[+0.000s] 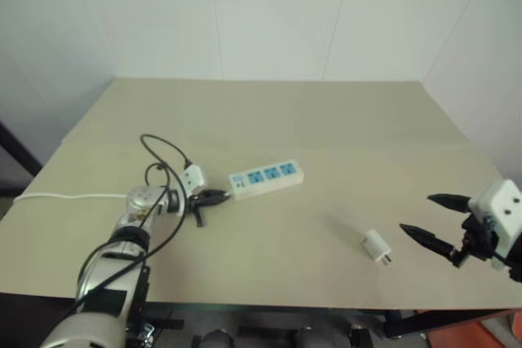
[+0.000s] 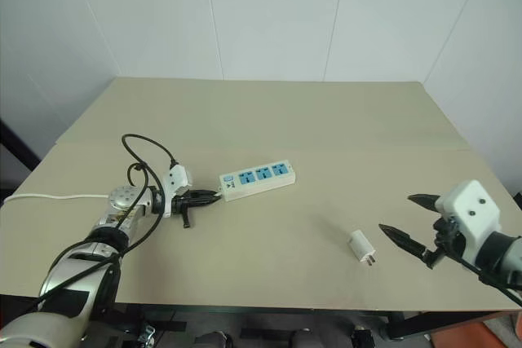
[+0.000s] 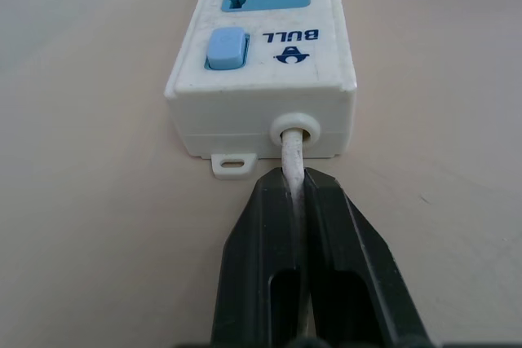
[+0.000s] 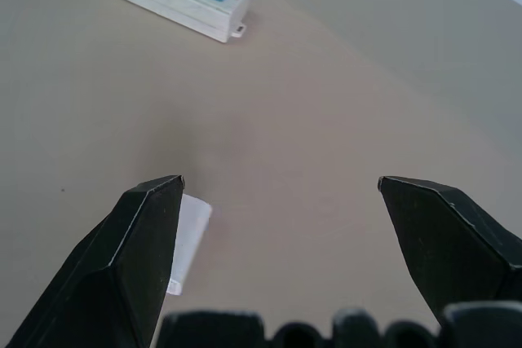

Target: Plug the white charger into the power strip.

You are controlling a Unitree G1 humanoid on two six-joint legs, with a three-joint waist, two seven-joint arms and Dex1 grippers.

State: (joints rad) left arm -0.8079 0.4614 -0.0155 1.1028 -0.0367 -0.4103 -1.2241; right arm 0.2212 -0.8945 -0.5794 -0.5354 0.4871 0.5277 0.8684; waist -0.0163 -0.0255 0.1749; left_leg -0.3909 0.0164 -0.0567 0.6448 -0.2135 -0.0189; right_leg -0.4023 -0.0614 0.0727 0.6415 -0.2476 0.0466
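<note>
Your left gripper [image 3: 298,193] pinches the thin white cord [image 3: 292,152] beside the glossy power strip [image 1: 266,178]; your right gripper [image 2: 408,218] gapes empty near the white charger [image 2: 361,246].

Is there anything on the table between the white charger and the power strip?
No. In the left eye view, only bare table lies between the white charger and the power strip.

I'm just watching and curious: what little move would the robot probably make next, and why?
Probably the right gripper drops toward the charger to pick it up. It hangs open just beside the charger, which lies loose on the table, while the left gripper is shut on the strip's cord.
</note>
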